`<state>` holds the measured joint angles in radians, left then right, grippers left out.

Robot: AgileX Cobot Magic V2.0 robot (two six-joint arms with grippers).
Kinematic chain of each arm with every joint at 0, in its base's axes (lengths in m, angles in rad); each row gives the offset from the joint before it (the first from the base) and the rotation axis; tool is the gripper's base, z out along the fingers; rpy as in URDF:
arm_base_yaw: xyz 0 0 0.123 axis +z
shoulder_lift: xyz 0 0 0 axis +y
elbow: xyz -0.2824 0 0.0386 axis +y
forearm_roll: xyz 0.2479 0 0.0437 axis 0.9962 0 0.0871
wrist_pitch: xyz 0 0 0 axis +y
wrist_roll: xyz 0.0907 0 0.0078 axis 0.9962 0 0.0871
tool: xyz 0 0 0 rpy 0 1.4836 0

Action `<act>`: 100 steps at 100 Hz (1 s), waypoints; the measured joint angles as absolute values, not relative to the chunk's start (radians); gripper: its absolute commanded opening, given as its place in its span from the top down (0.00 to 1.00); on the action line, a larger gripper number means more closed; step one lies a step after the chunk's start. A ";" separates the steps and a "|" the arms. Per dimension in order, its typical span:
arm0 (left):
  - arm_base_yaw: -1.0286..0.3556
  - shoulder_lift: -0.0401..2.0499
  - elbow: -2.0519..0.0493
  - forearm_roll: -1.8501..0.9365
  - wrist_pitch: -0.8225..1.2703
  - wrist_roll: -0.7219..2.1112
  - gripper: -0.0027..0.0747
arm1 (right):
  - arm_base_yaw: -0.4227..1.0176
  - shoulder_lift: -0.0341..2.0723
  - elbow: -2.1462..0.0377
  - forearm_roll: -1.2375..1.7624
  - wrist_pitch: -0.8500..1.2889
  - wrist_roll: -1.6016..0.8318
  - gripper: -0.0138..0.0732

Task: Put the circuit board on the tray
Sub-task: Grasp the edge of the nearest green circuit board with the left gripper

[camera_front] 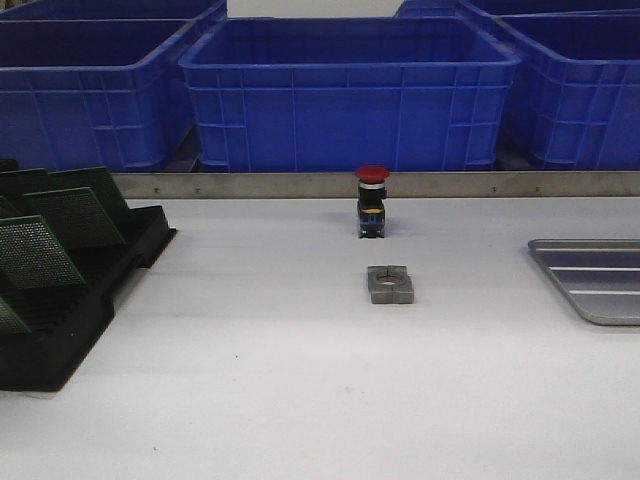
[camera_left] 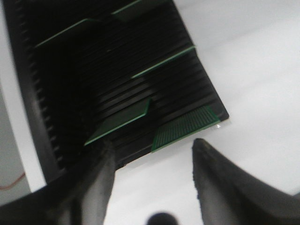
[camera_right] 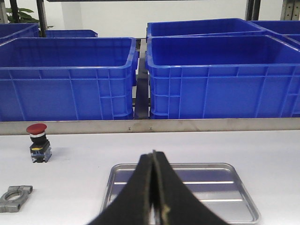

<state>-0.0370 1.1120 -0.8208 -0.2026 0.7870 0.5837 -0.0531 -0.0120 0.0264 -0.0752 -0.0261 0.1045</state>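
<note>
Several green circuit boards [camera_front: 75,215] stand in a black slotted rack [camera_front: 95,300] at the left of the table. In the left wrist view the rack [camera_left: 70,70] holds boards, the nearest one [camera_left: 185,127] at its corner. My left gripper [camera_left: 152,152] is open and empty, above the table just beside that corner. The silver tray [camera_front: 595,280] lies at the right edge of the front view, empty. In the right wrist view the tray [camera_right: 234,180] lies just beyond my right gripper [camera_right: 153,154], which is shut and empty. Neither gripper shows in the front view.
A red-capped push button [camera_front: 372,200] stands mid-table, with a grey metal clamp block [camera_front: 390,284] in front of it. Both show in the right wrist view, the button [camera_right: 37,140] and the clamp [camera_right: 14,197]. Blue plastic bins [camera_front: 350,90] line the back behind a metal rail [camera_front: 400,184].
</note>
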 measured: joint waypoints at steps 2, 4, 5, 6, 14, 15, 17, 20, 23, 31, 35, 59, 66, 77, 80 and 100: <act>-0.037 1.128 -0.828 -0.219 0.793 0.651 0.40 | -0.053 -0.012 0.026 -0.075 -0.026 0.105 0.91; -0.037 1.142 -0.834 -0.245 0.803 0.720 0.40 | -0.053 -0.012 0.026 -0.075 -0.026 0.105 0.91; -0.037 1.147 -0.835 -0.262 0.808 0.744 0.40 | -0.053 -0.012 0.026 -0.075 -0.026 0.105 0.91; -0.037 1.156 -0.837 -0.270 0.810 0.791 0.40 | -0.053 -0.012 0.026 -0.075 -0.026 0.105 0.91; -0.037 1.201 -0.850 -0.364 0.837 1.069 0.40 | -0.053 -0.012 0.026 -0.075 -0.026 0.105 0.91; -0.037 1.204 -0.850 -0.377 0.842 1.091 0.40 | -0.053 -0.012 0.026 -0.075 -0.026 0.105 0.91; -0.037 1.210 -0.850 -0.389 0.845 1.133 0.41 | -0.053 -0.012 0.026 -0.075 -0.026 0.105 0.91; -0.037 1.224 -0.851 -0.409 0.849 1.231 0.41 | -0.053 -0.012 0.026 -0.075 -0.026 0.105 0.91; -0.037 1.235 -0.851 -0.421 0.853 1.300 0.42 | -0.053 -0.012 0.026 -0.075 -0.026 0.105 0.91; -0.037 1.263 -0.851 -0.439 0.854 1.441 0.43 | -0.053 -0.012 0.026 -0.075 -0.026 0.105 0.91; -0.037 1.277 -0.851 -0.440 0.854 1.490 0.43 | -0.053 -0.012 0.026 -0.075 -0.026 0.105 0.91; -0.037 1.360 -0.854 -0.430 0.845 1.600 0.43 | -0.053 -0.012 0.026 -0.075 -0.026 0.105 0.91; -0.037 1.377 -0.854 -0.430 0.840 1.606 0.43 | -0.053 -0.012 0.026 -0.075 -0.026 0.105 0.91; -0.037 1.407 -0.854 -0.430 0.825 1.610 0.43 | -0.053 -0.012 0.026 -0.075 -0.026 0.105 0.91; -0.037 1.414 -0.854 -0.430 0.821 1.610 0.43 | -0.053 -0.012 0.026 -0.075 -0.026 0.105 0.91; -0.037 1.460 -0.854 -0.430 0.811 1.611 0.62 | -0.053 -0.012 0.026 -0.075 -0.026 0.105 0.91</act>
<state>-0.0370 1.4601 -0.8541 -0.4295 0.8109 1.6111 -0.0531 -0.0120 0.0264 -0.0752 -0.0261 0.1045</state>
